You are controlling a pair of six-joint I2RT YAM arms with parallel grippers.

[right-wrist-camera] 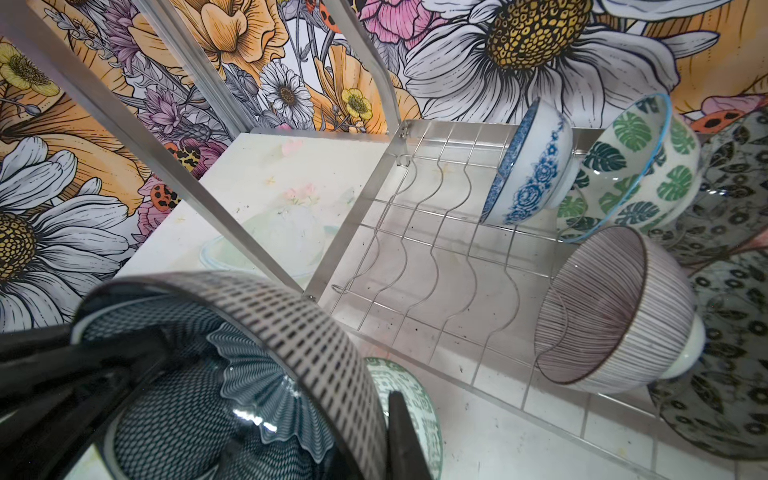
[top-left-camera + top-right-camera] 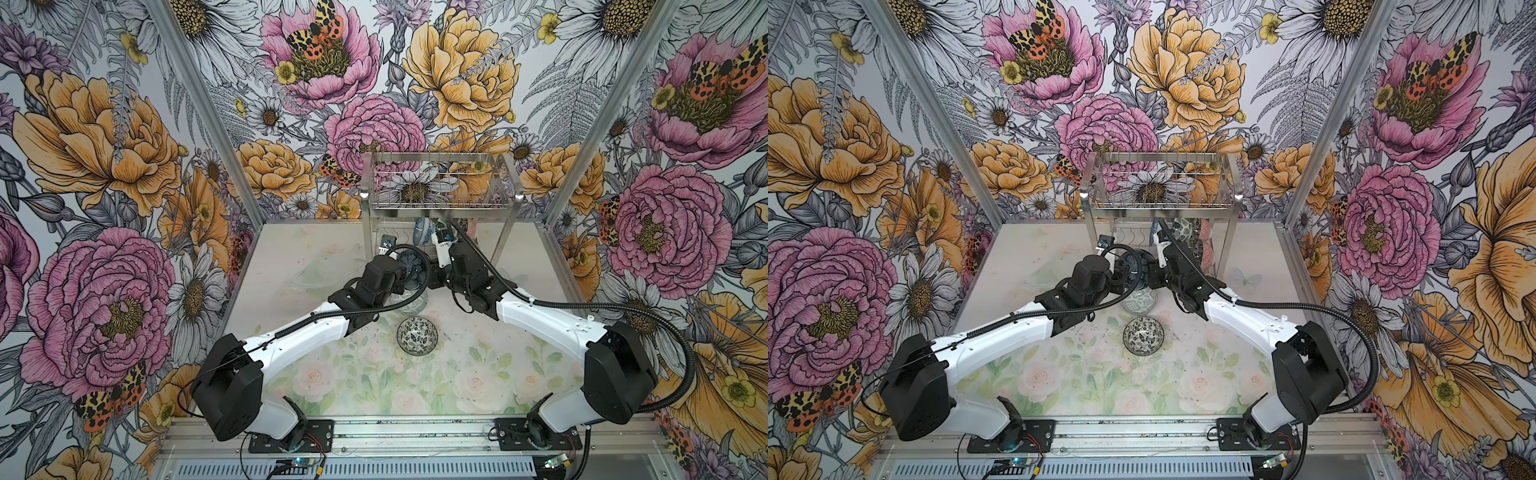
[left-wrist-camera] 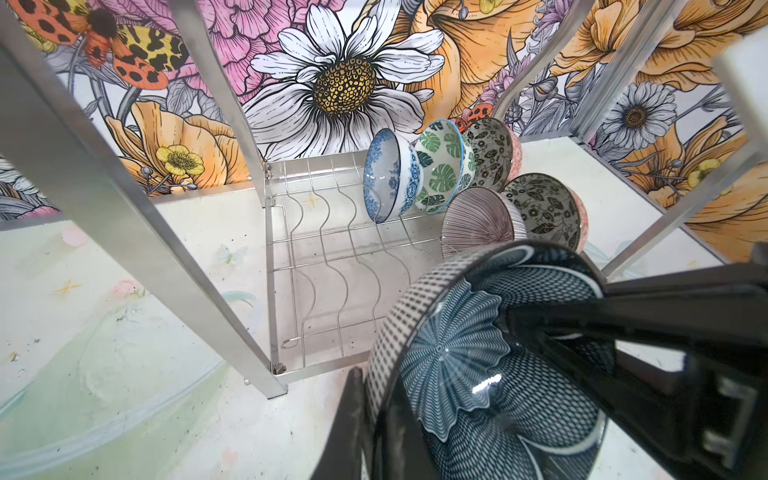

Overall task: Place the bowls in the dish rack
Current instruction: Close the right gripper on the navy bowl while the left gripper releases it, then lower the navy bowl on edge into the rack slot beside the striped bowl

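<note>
With the left tool (image 3: 374,432) and right tool (image 1: 380,449) both pinched narrow on the rim of one dark net-patterned bowl (image 2: 409,266) at mid-frame in both top views, just short of the dish rack (image 3: 332,266), opposing pulls could wrench it loose onto the grey-green bowl (image 1: 411,399) beneath.

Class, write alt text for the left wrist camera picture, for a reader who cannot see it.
The left gripper clamps the rim of a dark bowl with a blue flower inside, close to the camera. Beyond it, five patterned bowls stand on edge at one end of the dish rack.
</note>
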